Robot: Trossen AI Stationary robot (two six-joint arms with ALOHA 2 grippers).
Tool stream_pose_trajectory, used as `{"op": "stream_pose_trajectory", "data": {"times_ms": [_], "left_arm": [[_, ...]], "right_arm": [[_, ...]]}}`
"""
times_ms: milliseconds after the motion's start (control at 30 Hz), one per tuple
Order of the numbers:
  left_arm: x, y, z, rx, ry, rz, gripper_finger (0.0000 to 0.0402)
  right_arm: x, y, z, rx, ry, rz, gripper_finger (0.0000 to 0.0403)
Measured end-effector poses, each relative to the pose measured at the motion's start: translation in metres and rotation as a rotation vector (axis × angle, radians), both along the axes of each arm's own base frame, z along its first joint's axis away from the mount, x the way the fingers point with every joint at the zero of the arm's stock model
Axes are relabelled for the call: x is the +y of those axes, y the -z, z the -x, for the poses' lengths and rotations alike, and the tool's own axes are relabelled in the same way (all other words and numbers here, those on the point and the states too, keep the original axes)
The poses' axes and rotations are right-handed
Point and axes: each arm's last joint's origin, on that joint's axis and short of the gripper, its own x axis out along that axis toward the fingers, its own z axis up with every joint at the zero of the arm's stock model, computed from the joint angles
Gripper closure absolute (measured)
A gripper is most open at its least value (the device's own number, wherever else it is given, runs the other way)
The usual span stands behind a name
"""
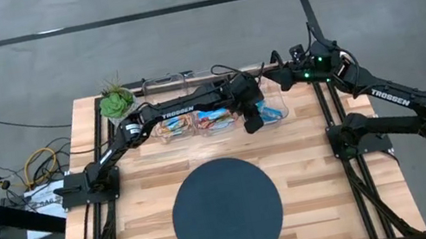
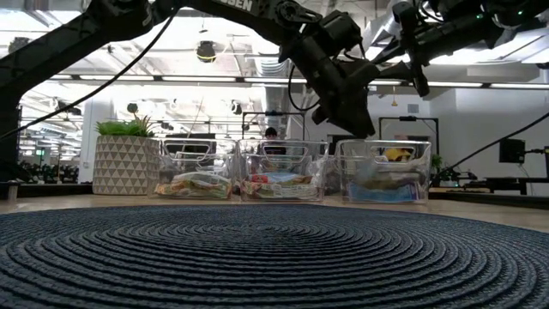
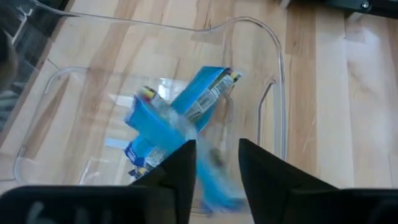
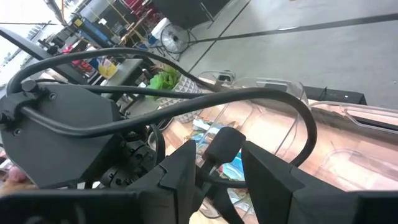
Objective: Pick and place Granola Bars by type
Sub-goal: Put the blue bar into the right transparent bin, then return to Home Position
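My two arms are dark, near-black, built of slim links joined by rounded joint housings. White TROSSEN lettering runs along the forearm of my left arm and again along my right arm. Each arm stands on a black base block bolted to a black frame. A small green light glows near the wrist of my right arm. A thick black cable loops over a big faceted matte housing. My left tool has two flat, dark, squared fingers, and my right tool has the same pair.
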Motion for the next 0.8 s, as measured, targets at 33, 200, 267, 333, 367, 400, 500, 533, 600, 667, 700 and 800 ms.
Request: {"op": "stream_pose_trajectory", "data": {"times_ms": [33,200,267,333,367,400,500,533,600,667,700,800], "left_arm": [[0.0,0.0,0.0,0.0,0.0,0.0,0.0283],[0.0,0.0,0.0,0.0,-0.004,-0.001,0.0251],[0.0,0.0,0.0,-0.001,-0.006,0.0,0.0245],[0.0,0.0,0.0,-0.002,-0.011,0.004,0.0243],[0.0,0.0,0.0,-0.002,-0.015,0.007,0.0242],[0.0,0.0,0.0,-0.004,-0.021,0.012,0.0242],[0.0,-0.003,0.001,-0.006,-0.04,0.028,0.0242],[0.0,-0.004,0.001,-0.01,-0.048,0.033,0.0242],[-0.001,-0.007,0.002,-0.016,-0.063,0.046,0.0242],[-0.002,-0.01,0.002,-0.023,-0.07,0.055,0.0242],[-0.004,-0.012,0.003,-0.024,-0.076,0.061,0.0242],[-0.009,-0.017,0.003,-0.035,-0.088,0.081,0.0242]], "right_arm": [[0.0,0.0,0.0,0.0,0.0,0.0,0.028],[0.0,0.0,0.0,0.001,0.0,-0.001,0.028],[0.0,0.0,0.0,0.001,0.0,-0.001,0.028],[0.0,0.0,0.0,0.0,-0.013,0.001,0.028],[0.001,0.0,0.0,0.0,-0.031,0.006,0.028],[0.002,-0.001,0.0,-0.001,-0.052,0.014,0.028],[0.007,-0.004,0.004,-0.013,-0.09,0.027,0.028],[0.009,-0.005,0.005,-0.012,-0.097,0.041,0.028],[0.015,-0.008,0.009,-0.005,-0.117,0.078,0.028],[0.022,-0.012,0.014,-0.012,-0.134,0.117,0.028],[0.026,-0.015,0.016,-0.02,-0.138,0.128,0.028],[0.036,-0.022,0.025,-0.052,-0.149,0.162,0.028]]}}
